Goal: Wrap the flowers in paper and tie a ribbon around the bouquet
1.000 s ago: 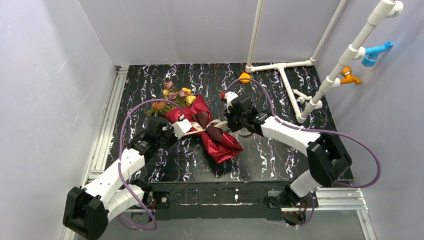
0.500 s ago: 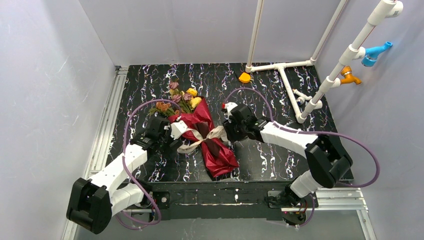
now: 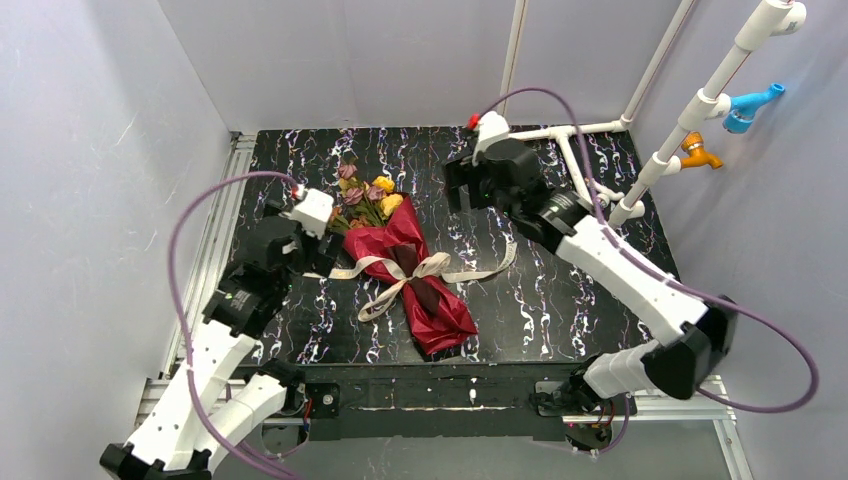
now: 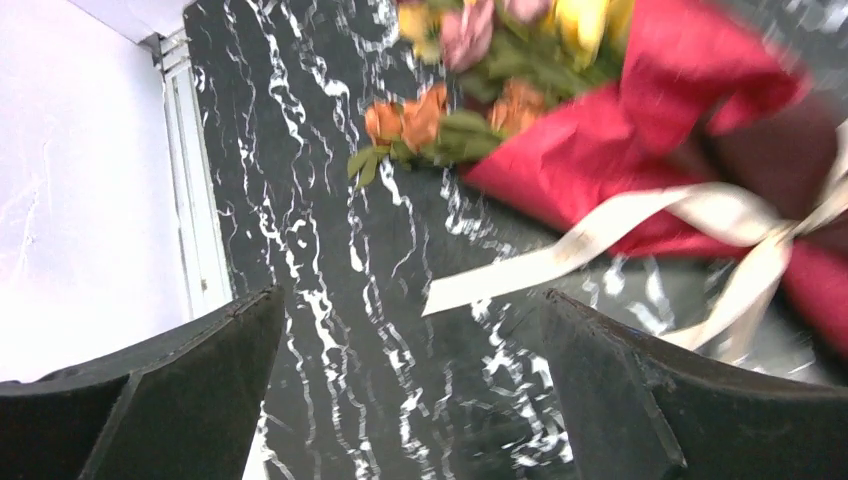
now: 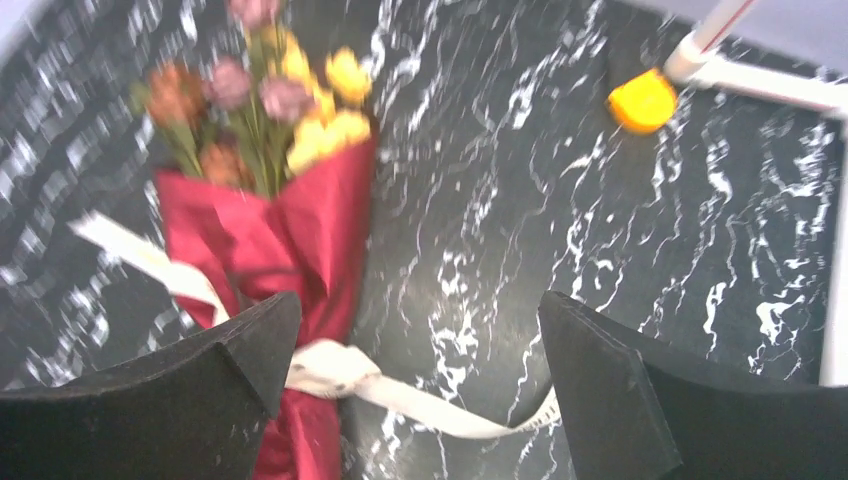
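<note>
Top external view: the bouquet [image 3: 412,262] lies slantwise near the middle of the table [image 3: 560,300]. The flowers [image 3: 365,195] point to the far left, and the dark red paper [image 3: 443,305] tapers toward the near edge. The ribbon [image 3: 432,264] crosses the cone at its waist in what looks like a knot. One tail runs left, one right, and a loop droops toward me.

My left gripper [image 4: 405,320] is spread wide and holds nothing. It hangs above the bare table beside the left tail, with the blooms off to its upper right. My right gripper [image 5: 418,320] is just as wide and just as empty. It sits high over the far side, with the bouquet below and the orange wedge [image 5: 642,100] well apart near the pipe foot.

I judge the tying about done, so the step in hand is to get clear and check the knot. To do that well I keep both jaws spread and lift straight up, away from the tails, so no finger hooks the cloth and drags the bundle. Both wrist views are blurred, so I cannot tell how tight the knot sits. If it proves slack, I would pinch each tail near its end and draw the two apart evenly, low along the table, so the cone neither spins nor rises.
</note>
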Motion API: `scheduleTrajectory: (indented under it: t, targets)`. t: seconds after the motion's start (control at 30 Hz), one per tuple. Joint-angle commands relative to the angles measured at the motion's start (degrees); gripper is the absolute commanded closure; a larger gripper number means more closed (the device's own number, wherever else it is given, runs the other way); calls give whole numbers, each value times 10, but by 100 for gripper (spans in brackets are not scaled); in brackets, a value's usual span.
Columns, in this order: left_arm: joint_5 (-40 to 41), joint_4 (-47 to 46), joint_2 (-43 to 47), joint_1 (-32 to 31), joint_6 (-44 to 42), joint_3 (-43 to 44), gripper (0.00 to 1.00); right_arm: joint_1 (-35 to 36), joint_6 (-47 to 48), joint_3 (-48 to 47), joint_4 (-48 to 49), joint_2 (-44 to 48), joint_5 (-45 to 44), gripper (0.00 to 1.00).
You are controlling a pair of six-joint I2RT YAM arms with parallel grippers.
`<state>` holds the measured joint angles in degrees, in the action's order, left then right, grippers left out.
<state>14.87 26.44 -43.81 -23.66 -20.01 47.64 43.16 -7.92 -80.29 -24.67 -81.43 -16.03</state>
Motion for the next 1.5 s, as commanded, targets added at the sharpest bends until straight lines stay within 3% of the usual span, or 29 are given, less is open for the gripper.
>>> scheduleTrajectory:
  t: [0.0,0.1,0.2,0.4,0.6,1.47]
  targets:
    - [10,49,11,2,186,107,2,0,-92,10,64,76,-108,2]
    - [-5,98,20,2,255,125,2,0,-117,101,145,145,-103,2]
    - [1,63,81,3,296,52,2,0,-154,211,203,222,-124,2]
    - [57,34,215,2,340,-84,2,0,-183,329,158,362,-174,2]
    - [73,27,210,1,321,-90,2,-1,-198,400,110,463,-171,2]
    - [73,39,198,2,319,-84,2,0,-179,374,150,418,-167,2]
